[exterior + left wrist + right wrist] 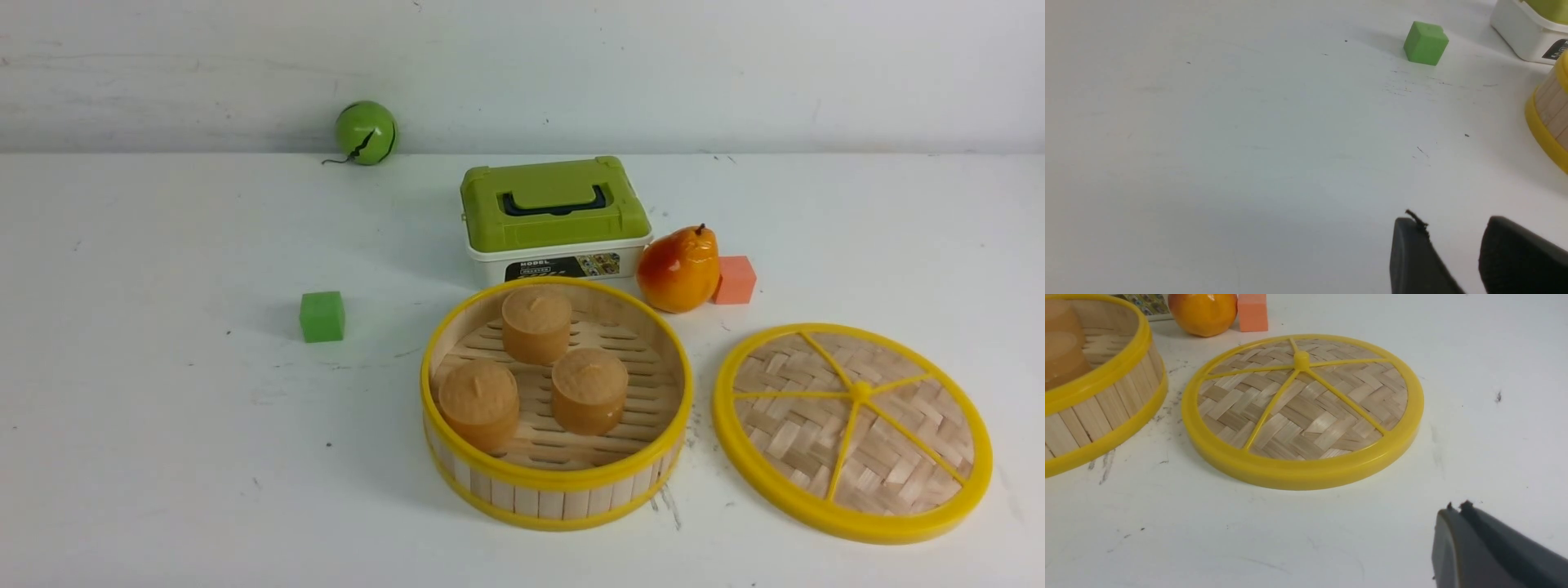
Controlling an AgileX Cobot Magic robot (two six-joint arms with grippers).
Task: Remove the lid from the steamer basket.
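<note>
- Right gripper [1457,514] has its jaws pressed together with nothing in them, hanging over bare table [1306,539].
- The lid [1301,412] lies flat on the table ahead of that gripper, near but clear of it, knob side up.
- The basket [556,404] is uncovered, sitting just beside the lid and further from the right gripper, with three brown buns [535,324] inside.
- Beyond the lid from the right gripper: a pear [678,269] and, touching it, an orange block [735,279].
- Left gripper [1453,245] has a visible gap between its two black fingers [1412,253] and isn't holding anything.
- Ahead of it, well apart, sits a green cube [1426,43]; the basket's wall is off to one side.
- A green-lidded box [555,216] stands behind the basket, and a green ball [366,132] by the back wall.
</note>
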